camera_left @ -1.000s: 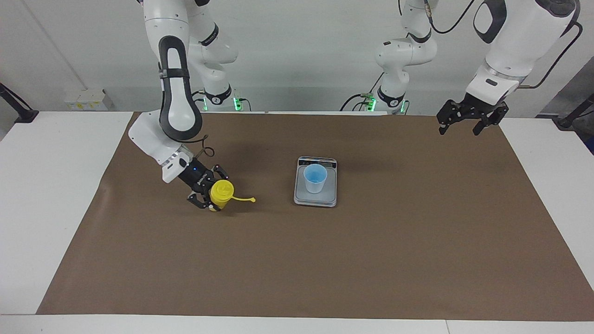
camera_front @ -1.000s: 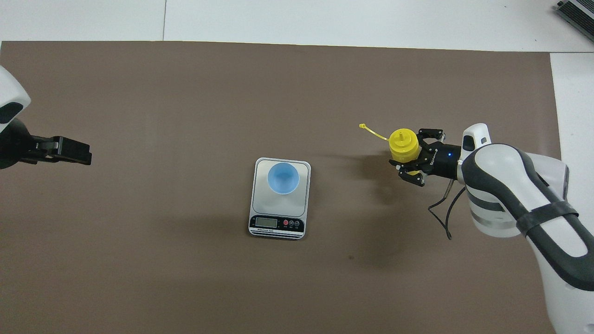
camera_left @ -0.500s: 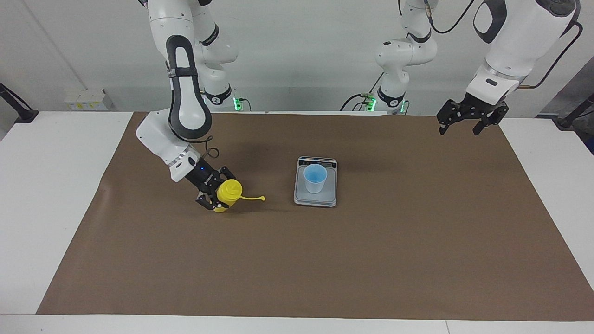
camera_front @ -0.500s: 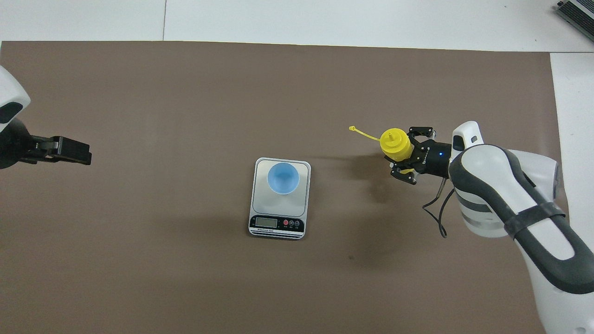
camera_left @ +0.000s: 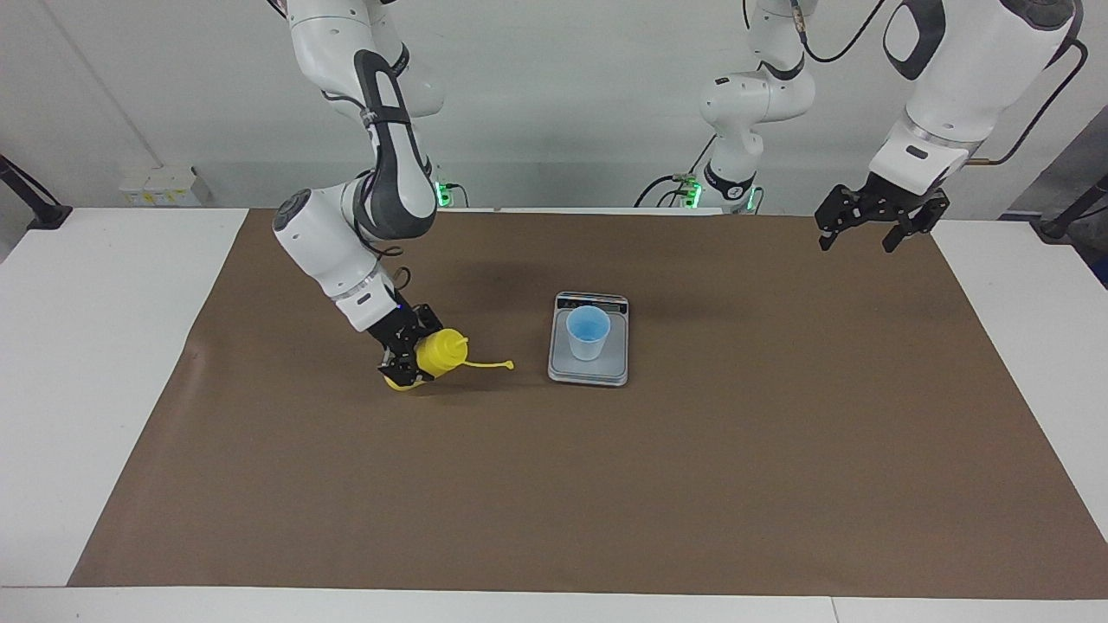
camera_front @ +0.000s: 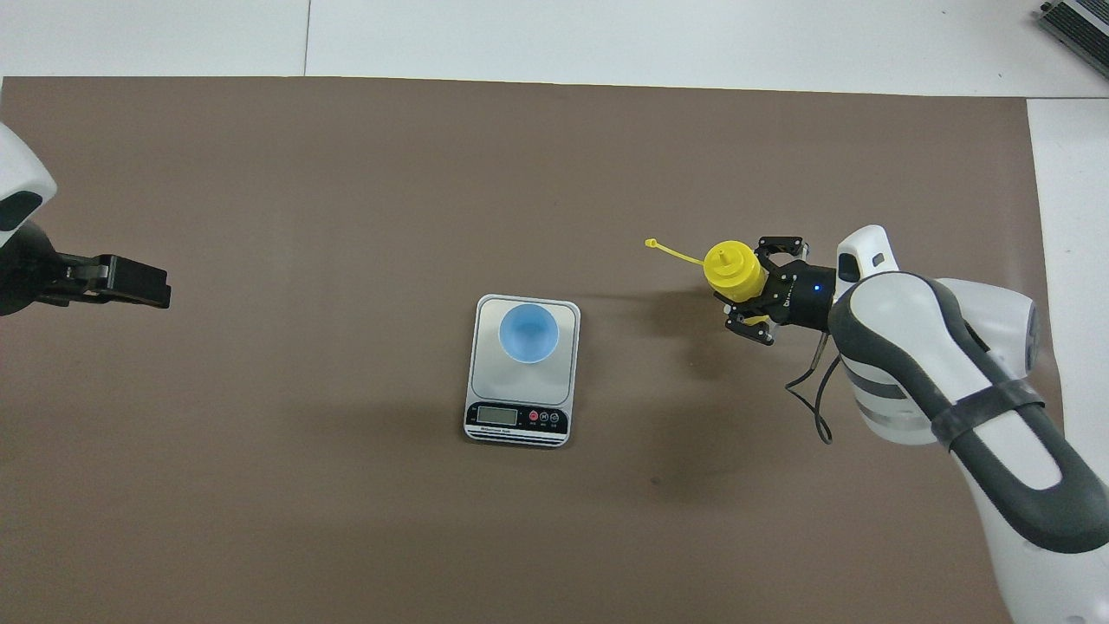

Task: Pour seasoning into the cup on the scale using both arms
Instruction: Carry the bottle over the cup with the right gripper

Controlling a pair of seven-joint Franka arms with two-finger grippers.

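The right gripper was clamped on the seasoning, tilted beside the scale; nothing poured into the cup yet, while the left gripper waited, fingers apart

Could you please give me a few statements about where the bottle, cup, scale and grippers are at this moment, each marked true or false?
1. The right gripper is shut on the yellow squeeze bottle. True.
2. The pale-blue cup stands on the brown mat beside the scale. False: it stands on the scale.
3. The left gripper holds the cup. False: it hangs over the mat's edge at the left arm's end, apart from the cup, waiting.
4. The bottle's cap is off its nozzle, hanging by the cap strap. True.
5. The bottle is over the cup. False: it is over the brown mat, toward the right arm's end.
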